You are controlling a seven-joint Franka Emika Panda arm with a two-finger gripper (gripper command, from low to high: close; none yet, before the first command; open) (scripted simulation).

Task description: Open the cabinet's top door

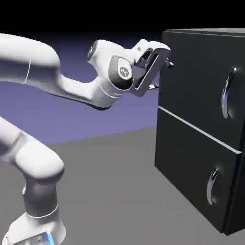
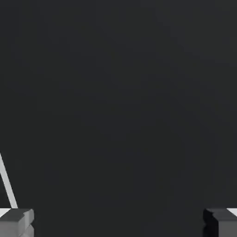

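The black cabinet (image 1: 206, 32) stands at the exterior view's right. Its top door (image 1: 196, 81) is shut and carries a curved silver handle (image 1: 229, 93) near its right side. My gripper (image 1: 162, 75) is open at the door's upper left edge, well left of the handle, with nothing between its fingers. Whether the tips touch the panel I cannot tell. In the hand view, dark cabinet surface (image 2: 118, 102) fills the picture above my gripper (image 2: 118, 224), with a thin pale line (image 2: 7, 180) at lower left. The handle is out of sight there.
Below the pale seam (image 1: 201, 130) sits the shorter lower panel (image 1: 186, 177) with its own silver handle (image 1: 212, 186). The grey floor (image 1: 119, 191) stretches left of the cabinet. The arm's base (image 1: 36, 225) stands at lower left.
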